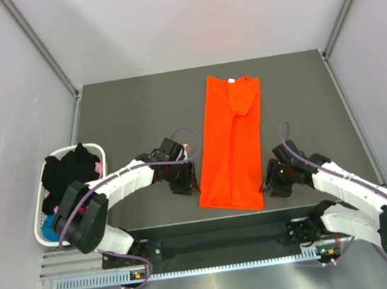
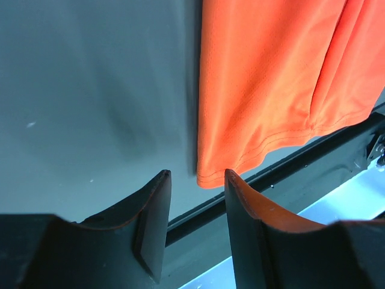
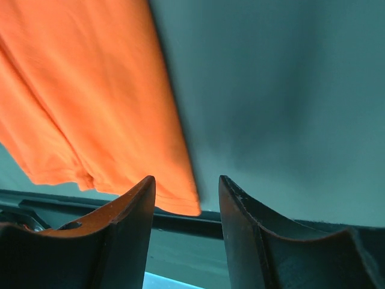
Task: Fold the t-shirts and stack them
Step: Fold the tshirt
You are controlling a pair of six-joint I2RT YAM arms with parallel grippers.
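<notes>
Saw bright orange short-sleeved cloth t-shirt [image 1: 230,143] flat on dark grey matte surface [image 1: 139,109], approx. mid-width, running far to near. Found it folded lengthwise into long narrow strip w/ sleeves tucked in. Noted collar at far end w/ small white neck label [image 1: 230,80], and hem at near end, close to surface's front lip. Traced straight fold line down centre from collar to hem, plus small flap overlapping just below collar. Picked out fine mesh knit & double-stitched hem in left wrist view; cloth smooth, few wrinkles.

Found left claw [image 1: 183,181] low beside tee's near-left corner, fingers [image 2: 155,211] parted by narrow gap w/ nothing between. Saw that corner just beyond gap, not gripped.

Found right claw [image 1: 273,180] low beside tee's near-right corner, likewise parted narrowly & empty, hem corner just ahead of its left finger.

Spotted white slatted plastic basket [image 1: 99,151] left of surface, holding heap of black cloth garments [image 1: 69,171], w/ bit of magenta cloth [image 1: 96,169] & bit of blue cloth [image 1: 49,225] showing.
</notes>
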